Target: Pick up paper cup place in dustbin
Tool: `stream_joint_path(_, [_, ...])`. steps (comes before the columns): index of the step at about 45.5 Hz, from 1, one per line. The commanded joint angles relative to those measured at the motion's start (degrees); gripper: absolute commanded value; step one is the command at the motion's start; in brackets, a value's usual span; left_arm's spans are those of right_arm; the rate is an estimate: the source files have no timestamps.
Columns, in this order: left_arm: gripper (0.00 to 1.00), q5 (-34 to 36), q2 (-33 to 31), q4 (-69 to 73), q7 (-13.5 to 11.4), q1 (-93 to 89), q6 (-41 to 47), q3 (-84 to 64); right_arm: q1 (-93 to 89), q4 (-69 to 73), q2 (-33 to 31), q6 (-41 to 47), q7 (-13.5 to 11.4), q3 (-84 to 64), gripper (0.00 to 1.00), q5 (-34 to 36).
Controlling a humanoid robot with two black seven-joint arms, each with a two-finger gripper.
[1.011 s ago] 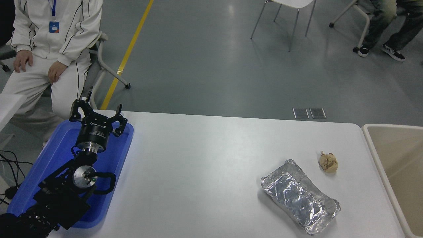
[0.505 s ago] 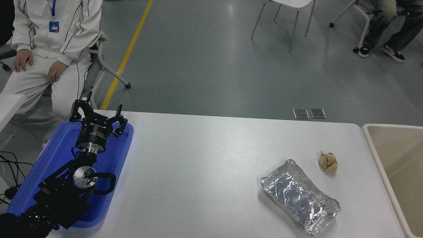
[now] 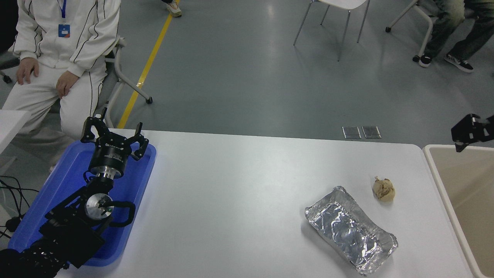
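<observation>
Beige dustbin (image 3: 463, 200) sits off the table's right end, only its left part in frame; interior as far as visible shows no cup. Head view is the only one.

Paper cup: not visible anywhere on the white table (image 3: 247, 185). Either it's inside the bin out of frame or hidden; can't tell which.

Right gripper (image 3: 471, 131) pokes in at the right edge, above the bin's far rim. Only a black tip shows, so I can't tell if its jaws are apart or closed, or whether anything is in them.

Left gripper (image 3: 114, 135) parked far left over the blue tray (image 3: 142, 173), jaws spread, holding nothing.

Foil tray (image 3: 349, 229) near right, crumpled brown paper ball (image 3: 383, 189) just beyond it; both clear of the bin.

My read: release/retreat stage, or close to it. To do it well:
- keep the right arm high over the bin rim, no clipping the edge
- confirm the cup is actually in the bin before calling it done
- stay off the paper ball when passing back over the table
</observation>
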Motion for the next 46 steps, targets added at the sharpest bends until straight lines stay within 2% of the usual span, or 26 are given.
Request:
stream_joint_path(1, [1.0,0.0,-0.1,0.0,0.0,0.0,0.0,0.0,3.8,2.5,3.9,0.1,0.0,7.7,1.0,0.0])
stream_joint_path(12, [1.0,0.0,0.0,0.0,0.0,0.0,0.0,0.0,3.8,3.0,5.7,0.1,-0.1,10.3,1.0,-0.1])
stream_joint_path(46, [1.0,0.0,0.0,-0.1,0.0,0.0,0.0,0.0,6.9,5.1,5.7,0.1,0.0,9.5,1.0,0.0])
